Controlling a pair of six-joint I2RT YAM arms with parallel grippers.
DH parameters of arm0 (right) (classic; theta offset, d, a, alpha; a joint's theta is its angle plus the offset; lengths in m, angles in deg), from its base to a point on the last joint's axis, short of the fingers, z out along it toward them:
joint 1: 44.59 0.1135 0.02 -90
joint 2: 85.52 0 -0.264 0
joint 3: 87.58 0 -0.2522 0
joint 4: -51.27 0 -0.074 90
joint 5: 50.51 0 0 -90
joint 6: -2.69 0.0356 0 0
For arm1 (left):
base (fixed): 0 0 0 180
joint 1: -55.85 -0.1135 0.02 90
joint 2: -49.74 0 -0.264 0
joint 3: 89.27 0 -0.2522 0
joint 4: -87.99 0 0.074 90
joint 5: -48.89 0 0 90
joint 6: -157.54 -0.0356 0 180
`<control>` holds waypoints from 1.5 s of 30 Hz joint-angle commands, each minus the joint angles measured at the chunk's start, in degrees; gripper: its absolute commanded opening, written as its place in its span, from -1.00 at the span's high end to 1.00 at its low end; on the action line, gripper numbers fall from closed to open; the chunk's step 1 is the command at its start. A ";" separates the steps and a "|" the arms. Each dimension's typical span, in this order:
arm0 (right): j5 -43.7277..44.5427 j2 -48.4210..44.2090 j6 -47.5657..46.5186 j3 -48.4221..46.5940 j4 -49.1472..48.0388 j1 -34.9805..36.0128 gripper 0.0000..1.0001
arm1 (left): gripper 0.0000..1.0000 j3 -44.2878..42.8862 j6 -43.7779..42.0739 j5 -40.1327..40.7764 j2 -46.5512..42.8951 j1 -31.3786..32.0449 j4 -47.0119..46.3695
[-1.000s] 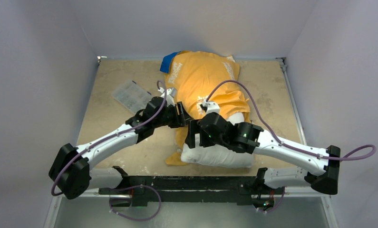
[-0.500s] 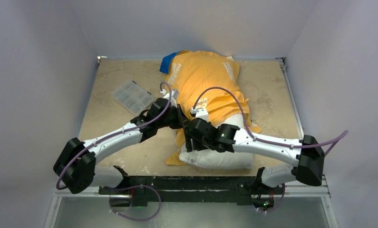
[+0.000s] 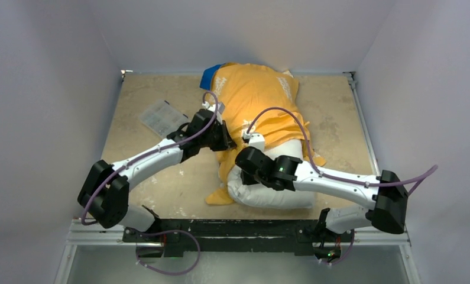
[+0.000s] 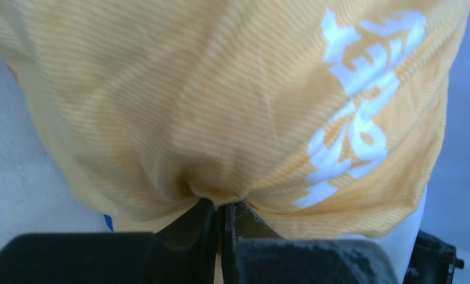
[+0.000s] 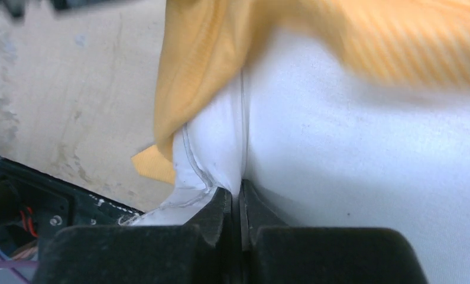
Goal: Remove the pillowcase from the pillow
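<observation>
Two tight pinches: left gripper (image 4: 223, 208) clamped on a thin bunch of pillowcase (image 4: 220, 106) over the far half of the pillow (image 3: 274, 193), right gripper (image 5: 239, 196) clamped on its bare near seam, either might slip when pulled.

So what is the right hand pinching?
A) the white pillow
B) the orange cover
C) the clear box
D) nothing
A: in the right wrist view the right hand is shut on a fold of the white pillow, next to the orange pillowcase.

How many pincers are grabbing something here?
2. The left pincer pinches the pillowcase on its left side; the right pincer pinches the pillow at its seam.
</observation>
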 commanded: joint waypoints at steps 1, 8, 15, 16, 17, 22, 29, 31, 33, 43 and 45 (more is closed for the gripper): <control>-1.33 -5.09 0.49 2.16 7.88 0.29 1.00 | 1.00 -8.51 -2.45 8.63 3.92 -8.70 -6.22; -0.98 -18.53 0.31 -2.63 8.18 0.34 1.00 | 1.00 -23.65 -5.66 11.58 15.02 -13.06 -1.24; -3.28 -31.16 -0.12 -4.88 7.10 0.34 1.00 | 1.00 -35.16 -8.11 14.04 22.93 -17.59 3.17; -3.15 -32.69 -0.06 -5.07 7.03 0.34 1.00 | 1.00 -36.31 -8.42 14.54 23.66 -18.45 3.83; -2.93 -34.53 0.00 -5.19 6.82 0.34 1.00 | 1.00 -37.09 -8.66 15.17 24.03 -19.05 4.28; -3.54 -40.72 -1.03 -6.43 2.86 0.34 1.00 | 1.00 -36.96 -9.38 16.89 22.76 -22.13 4.52; -9.66 -45.52 -5.17 -5.01 -4.98 0.29 0.83 | 1.00 -32.53 -8.59 14.30 17.79 -23.08 3.68; -10.61 -44.17 -6.34 -4.32 -6.67 0.34 0.17 | 1.00 -29.64 -7.64 12.45 15.61 -22.87 2.39; -10.97 -42.13 -7.71 -4.08 -8.71 0.31 -0.19 | 1.00 -26.67 -7.11 10.93 13.39 -22.15 1.63; 1.00 -16.65 -9.93 -10.45 -12.86 0.25 -0.98 | 1.00 -13.63 -5.98 9.76 3.51 -14.68 -1.07; 5.12 -10.45 -8.66 -12.45 -11.65 -0.19 -0.98 | 1.00 -12.12 -5.83 9.53 1.99 -14.06 -1.14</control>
